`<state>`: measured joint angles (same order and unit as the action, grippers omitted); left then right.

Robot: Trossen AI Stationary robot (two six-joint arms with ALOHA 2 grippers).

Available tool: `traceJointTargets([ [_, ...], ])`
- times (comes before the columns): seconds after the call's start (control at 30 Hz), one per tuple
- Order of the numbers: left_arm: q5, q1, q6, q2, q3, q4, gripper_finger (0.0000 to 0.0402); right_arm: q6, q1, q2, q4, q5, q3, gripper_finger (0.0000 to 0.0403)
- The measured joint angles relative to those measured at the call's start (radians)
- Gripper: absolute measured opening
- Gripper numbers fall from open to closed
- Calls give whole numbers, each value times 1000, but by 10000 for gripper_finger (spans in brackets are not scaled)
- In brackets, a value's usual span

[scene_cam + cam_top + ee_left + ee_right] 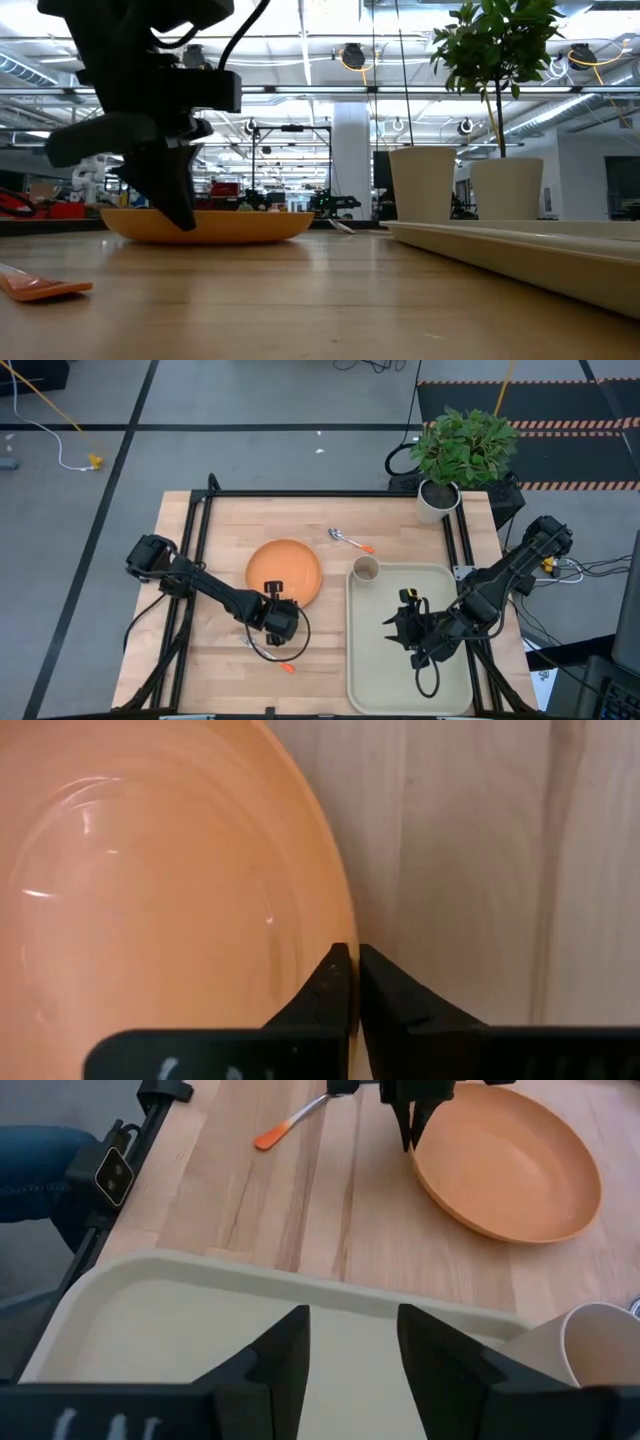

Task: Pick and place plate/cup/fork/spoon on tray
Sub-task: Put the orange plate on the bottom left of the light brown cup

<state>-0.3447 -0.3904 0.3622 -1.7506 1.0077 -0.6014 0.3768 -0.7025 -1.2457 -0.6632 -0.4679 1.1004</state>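
Observation:
The orange plate [285, 568] lies on the wooden table, left of the tray [440, 685]. My left gripper [275, 591] is shut on the plate's near rim; it also shows in the low view [182, 215]. My right gripper [392, 628] hovers open and empty over the tray's middle. The tan cup [365, 568] stands in the tray's far left corner. The spoon [350, 541] lies on the table beyond the tray. The fork [290, 1125] lies near the front edge in front of my left gripper, its orange handle end [289, 668] showing. My left gripper pinches the plate's near rim [350, 935], one finger [325, 985] inside the plate and the other [395, 985] outside. The fingers come from above, slanting from the table's near side. In the low view the plate's [215, 226] underside sits on the table.
A white pot with a green plant [440, 495] stands at the far right corner. Black frame rails [200, 540] run along the table's left and far sides. A person's leg in jeans [40, 1170] shows past the table's near edge.

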Motion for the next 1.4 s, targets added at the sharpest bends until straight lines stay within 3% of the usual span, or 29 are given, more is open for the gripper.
traceJointTargets([
  [0.2,-74,-48,12,58,23,-61,6,-25,0,0,-5,0,0,146],
  [0.43,-251,-135,-55,64,219,-188,6,-7,0,0,-29,0,0,146],
  [0.6,-386,-188,-206,65,342,-155,6,57,-12,4,-66,-1,0,146],
  [0.73,-428,-212,-430,47,379,5,6,117,-48,33,-78,-4,0,139],
  [0.87,-428,-198,-645,20,384,185,6,167,-118,81,-64,-76,0,123],
  [0.97,-369,-168,-734,-3,384,274,6,185,-188,115,-49,-165,2,109],
  [1.2,-221,-96,-801,-95,408,345,6,157,-311,141,-34,-355,51,70],
  [1.4,-102,-76,-863,-246,585,362,6,75,-350,136,-25,-434,87,39],
])
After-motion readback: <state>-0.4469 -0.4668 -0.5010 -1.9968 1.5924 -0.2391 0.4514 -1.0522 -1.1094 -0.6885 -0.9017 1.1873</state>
